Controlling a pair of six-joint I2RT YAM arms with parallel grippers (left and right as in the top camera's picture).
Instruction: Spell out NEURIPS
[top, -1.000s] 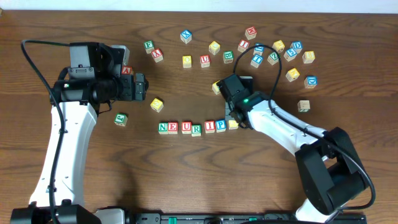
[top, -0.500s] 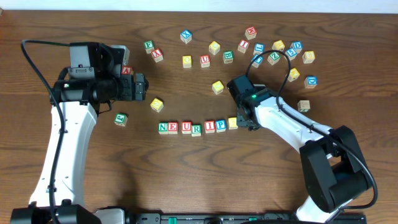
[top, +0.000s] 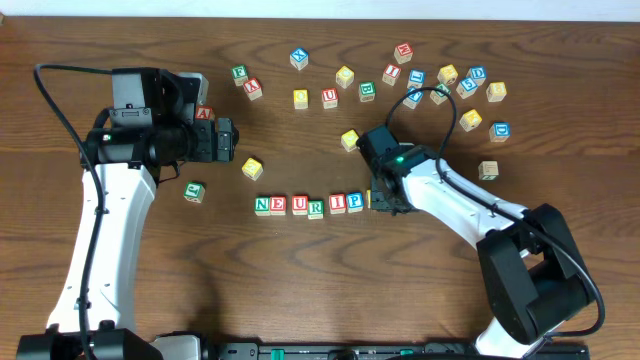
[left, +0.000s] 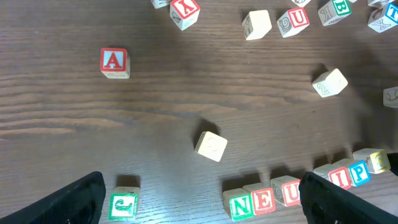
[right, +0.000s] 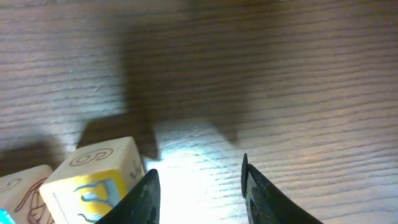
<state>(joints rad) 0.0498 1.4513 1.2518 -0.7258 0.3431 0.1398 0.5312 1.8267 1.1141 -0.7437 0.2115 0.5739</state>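
Right claw (right: 198, 183) low over table (right: 280, 74), jaws partly apart over bare wood, gripping nothing. Yellowish S cube (right: 99, 177) sits just outside one finger, at end of NEURIP row (top: 308, 205). Loose yellow cube (top: 349, 139) lies behind wrist. Left claw (left: 202, 202) wide open, empty, well apart from row – green cube (left: 124, 206) near one finger, red A cube (left: 115, 63) ahead.

Table (top: 300, 290): dark wood, pronounced grain, smooth, low sheen. Letter cubes (top: 314, 206): pale unvarnished wood, matt, with coloured printed faces. Arm shells (top: 105, 240): white, smooth, glossy, plastic by appearance; joint housings black and matt.
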